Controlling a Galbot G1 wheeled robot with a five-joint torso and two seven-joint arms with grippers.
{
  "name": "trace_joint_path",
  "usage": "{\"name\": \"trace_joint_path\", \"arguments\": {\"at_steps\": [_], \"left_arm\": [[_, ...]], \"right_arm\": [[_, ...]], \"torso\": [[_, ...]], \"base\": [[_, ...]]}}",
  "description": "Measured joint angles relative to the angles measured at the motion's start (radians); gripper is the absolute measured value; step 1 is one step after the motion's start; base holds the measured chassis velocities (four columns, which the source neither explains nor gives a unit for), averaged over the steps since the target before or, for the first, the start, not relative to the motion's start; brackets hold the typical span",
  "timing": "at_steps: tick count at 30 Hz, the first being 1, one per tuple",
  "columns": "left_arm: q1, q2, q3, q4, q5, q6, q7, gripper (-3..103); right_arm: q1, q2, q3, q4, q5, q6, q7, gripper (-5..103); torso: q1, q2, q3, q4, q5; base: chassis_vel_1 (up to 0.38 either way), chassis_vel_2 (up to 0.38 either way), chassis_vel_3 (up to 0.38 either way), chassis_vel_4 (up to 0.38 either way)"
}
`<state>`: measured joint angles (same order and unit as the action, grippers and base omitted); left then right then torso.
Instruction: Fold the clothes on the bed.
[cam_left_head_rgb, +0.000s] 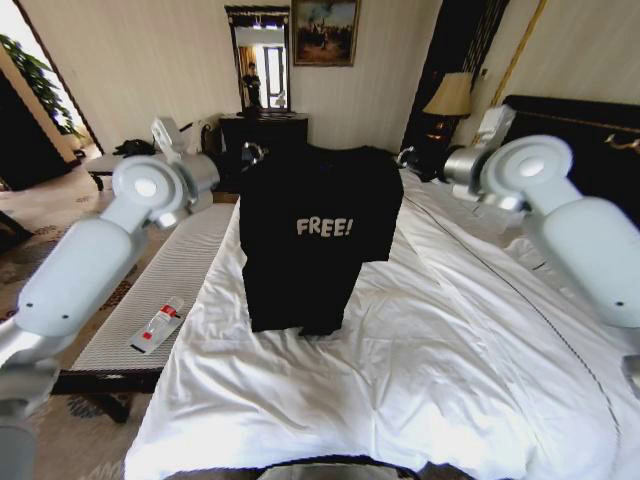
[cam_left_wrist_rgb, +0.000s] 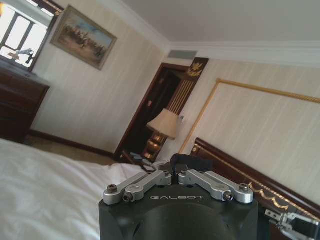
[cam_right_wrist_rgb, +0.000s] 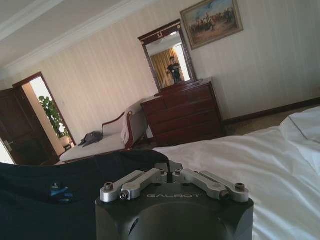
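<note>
The clothes are one black T-shirt (cam_left_head_rgb: 315, 230) with white "FREE!" lettering, hanging spread out above the bed (cam_left_head_rgb: 470, 340); its hem touches the white sheet. My left gripper (cam_left_head_rgb: 251, 153) is shut on one shoulder of the shirt and my right gripper (cam_left_head_rgb: 403, 156) is shut on the other, both at the same height. In the left wrist view the left gripper (cam_left_wrist_rgb: 175, 173) pinches a fold of black fabric (cam_left_wrist_rgb: 191, 161). The right wrist view has the right gripper (cam_right_wrist_rgb: 167, 171) closed on the T-shirt (cam_right_wrist_rgb: 55, 197), which stretches away from it.
A pale ribbed bench (cam_left_head_rgb: 175, 275) runs along the bed's left side with a small red-and-white item (cam_left_head_rgb: 157, 327) on it. A dark headboard (cam_left_head_rgb: 590, 135) and a lamp (cam_left_head_rgb: 451, 96) stand at the right. A dresser with a mirror (cam_left_head_rgb: 262, 120) stands behind.
</note>
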<state>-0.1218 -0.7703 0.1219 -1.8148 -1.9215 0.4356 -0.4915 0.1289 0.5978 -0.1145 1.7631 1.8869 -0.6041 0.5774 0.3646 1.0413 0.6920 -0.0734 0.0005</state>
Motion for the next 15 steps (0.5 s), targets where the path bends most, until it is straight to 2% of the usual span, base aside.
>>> {"name": "trace_joint_path", "arguments": {"at_steps": [6,10,15], "left_arm": [[-0.082,0.005,0.027,0.015,-0.056,0.006,-0.004,1],[-0.101,0.032,0.035,-0.045,-0.093,0.005,-0.026,1],[-0.062,0.08,-0.017,-0.135,-0.131,-0.001,-0.046,1]], "right_arm": [[0.037,-0.034,0.01,0.006,0.024,-0.004,0.013,0],[0.062,-0.069,0.032,0.021,0.062,-0.008,0.026,0],[0.044,-0.117,0.087,0.089,0.117,-0.01,0.044,0]], "torso": [[0.0,0.0,0.0,0.0,-0.0003],[0.0,0.0,0.0,0.0004,-0.0006],[0.0,0.0,0.0,0.0,-0.0003]], "base": [[0.0,0.0,0.0,0.0],[0.0,0.0,0.0,0.0],[0.0,0.0,0.0,0.0]]}}
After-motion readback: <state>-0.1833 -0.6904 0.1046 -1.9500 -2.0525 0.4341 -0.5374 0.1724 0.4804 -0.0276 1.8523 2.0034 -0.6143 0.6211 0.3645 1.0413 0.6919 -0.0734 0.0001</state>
